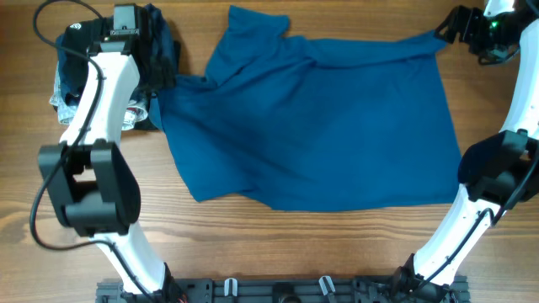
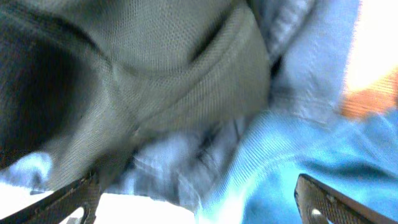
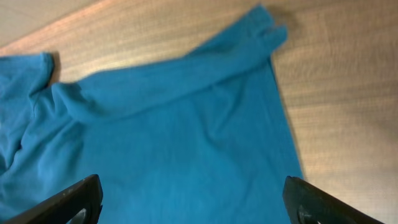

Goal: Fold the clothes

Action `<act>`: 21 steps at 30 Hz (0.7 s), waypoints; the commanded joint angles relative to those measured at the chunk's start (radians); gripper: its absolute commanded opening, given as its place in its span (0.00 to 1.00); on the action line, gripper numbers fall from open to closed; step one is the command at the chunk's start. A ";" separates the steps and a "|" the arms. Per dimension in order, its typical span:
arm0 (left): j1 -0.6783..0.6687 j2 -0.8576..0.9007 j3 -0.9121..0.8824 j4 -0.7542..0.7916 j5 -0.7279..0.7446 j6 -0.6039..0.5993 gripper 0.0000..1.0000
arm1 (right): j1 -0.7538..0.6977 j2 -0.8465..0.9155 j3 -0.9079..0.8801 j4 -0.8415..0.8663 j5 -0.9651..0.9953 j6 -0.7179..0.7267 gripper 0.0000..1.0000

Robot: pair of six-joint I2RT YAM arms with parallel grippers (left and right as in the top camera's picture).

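Note:
The clothes are a large teal-blue garment (image 1: pixel 320 126) spread over the middle of the wooden table, with a sleeve folded across its top edge. My right gripper (image 1: pixel 452 27) is open and empty at the garment's far right corner. In the right wrist view its fingers (image 3: pixel 196 205) straddle the teal fabric (image 3: pixel 186 143), and the sleeve (image 3: pixel 249 37) runs toward the upper right. My left gripper (image 1: pixel 156 71) is open at the garment's far left edge, by a pile of other clothes. In the left wrist view its fingers (image 2: pixel 199 208) are spread over teal fabric (image 2: pixel 323 149).
A pile of other clothes lies at the far left under my left arm: a black garment (image 1: pixel 164 42), also seen close up in the left wrist view (image 2: pixel 155 68), and a light-blue denim piece (image 1: pixel 63 88) (image 2: pixel 298 56). Bare wood (image 3: pixel 336 93) lies right of the garment.

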 commanded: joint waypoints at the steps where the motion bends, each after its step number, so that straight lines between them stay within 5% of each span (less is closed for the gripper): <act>1: -0.024 -0.214 0.081 -0.138 0.150 -0.122 1.00 | -0.034 -0.120 0.004 -0.082 -0.015 0.004 0.91; 12: -0.090 -0.405 0.056 -0.551 0.274 -0.298 1.00 | -0.044 -0.493 -0.050 -0.286 0.167 0.163 0.88; 21: -0.257 -0.405 -0.264 -0.496 0.312 -0.441 1.00 | -0.034 -0.688 -0.565 -0.245 0.164 0.177 0.92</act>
